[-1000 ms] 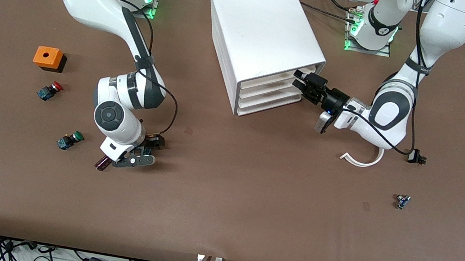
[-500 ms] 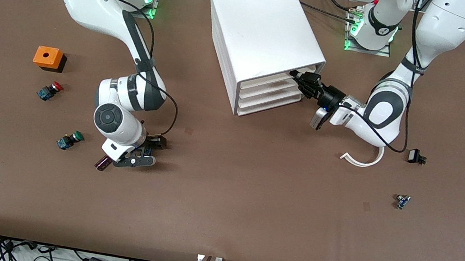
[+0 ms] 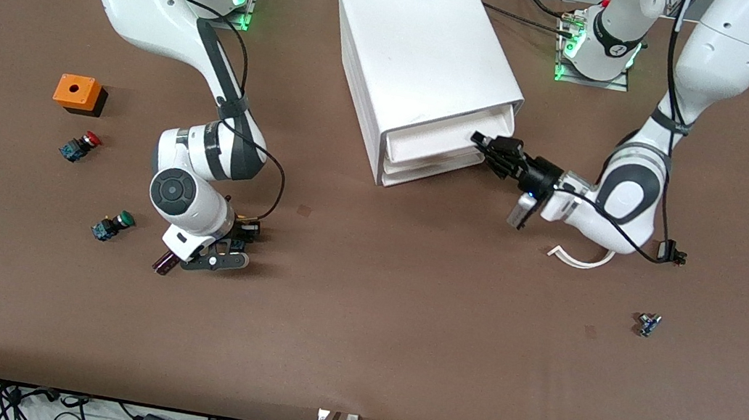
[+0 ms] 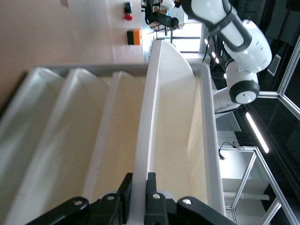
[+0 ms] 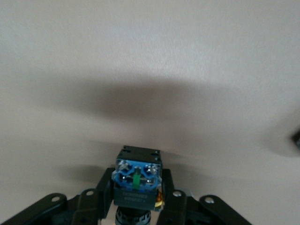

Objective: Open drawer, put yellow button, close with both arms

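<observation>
The left gripper [image 3: 490, 146] pinches the front lip of the top drawer [image 3: 439, 140], partly drawn out of the cabinet [image 3: 426, 49]. The right gripper [image 5: 136, 201] – low over the bench [image 3: 401, 331] – clamps the yellow button [image 5: 137, 183]. A thin lip could slip free, stalling the pull.

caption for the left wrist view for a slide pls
Left gripper shut on the front lip of the drawer, partly drawn out of the cabinet.

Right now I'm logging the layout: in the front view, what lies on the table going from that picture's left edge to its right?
orange box → red-capped switch → green-capped switch → right gripper → cabinet → left gripper → small blue part
</observation>
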Robot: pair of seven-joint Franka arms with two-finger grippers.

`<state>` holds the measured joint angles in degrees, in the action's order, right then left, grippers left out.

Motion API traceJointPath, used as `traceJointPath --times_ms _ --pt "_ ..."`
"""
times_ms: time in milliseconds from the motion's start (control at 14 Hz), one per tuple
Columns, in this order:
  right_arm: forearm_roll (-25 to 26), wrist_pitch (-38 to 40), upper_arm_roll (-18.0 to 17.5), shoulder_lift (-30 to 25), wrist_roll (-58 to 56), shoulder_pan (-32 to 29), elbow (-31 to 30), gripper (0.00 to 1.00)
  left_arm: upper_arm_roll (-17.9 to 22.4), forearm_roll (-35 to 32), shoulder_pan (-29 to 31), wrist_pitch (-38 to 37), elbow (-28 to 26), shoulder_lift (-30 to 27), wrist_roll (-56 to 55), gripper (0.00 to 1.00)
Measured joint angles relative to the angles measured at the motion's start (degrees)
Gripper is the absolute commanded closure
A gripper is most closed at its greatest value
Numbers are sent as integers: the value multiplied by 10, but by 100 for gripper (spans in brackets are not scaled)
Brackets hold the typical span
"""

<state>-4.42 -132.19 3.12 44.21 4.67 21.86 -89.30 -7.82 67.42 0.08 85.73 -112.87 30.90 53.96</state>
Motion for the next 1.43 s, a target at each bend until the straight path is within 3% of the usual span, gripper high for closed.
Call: traceJointPath --times_ms 143,214,286,357,429,714,929,1143,1429 --pt "0 21 0 -2 0 0 22 100 1 -27 20 -4 60 28 -24 95" --pt "0 44 0 -3 0 0 40 100 1 -38 28 -5 88 40 -38 83" --pt "0 71 0 -7 0 1 62 100 1 -46 34 -6 112 50 -53 64" --pt "0 100 0 -14 0 2 85 100 1 -54 36 -6 129 57 -70 18" --pt "0 126 0 -24 0 2 106 100 1 -58 36 -5 138 61 -80 0" --pt "-1 199 -2 -79 0 9 176 100 5 -80 44 0 153 63 -103 0" --pt "-2 253 -4 -105 2 51 220 100 6 -119 76 -59 183 47 -155 0" --pt "-2 262 -4 -109 51 104 251 100 7 -202 102 -125 247 20 -237 0" --pt "-2 257 -5 -108 151 180 288 100 7 -313 104 -157 341 3 -333 0"
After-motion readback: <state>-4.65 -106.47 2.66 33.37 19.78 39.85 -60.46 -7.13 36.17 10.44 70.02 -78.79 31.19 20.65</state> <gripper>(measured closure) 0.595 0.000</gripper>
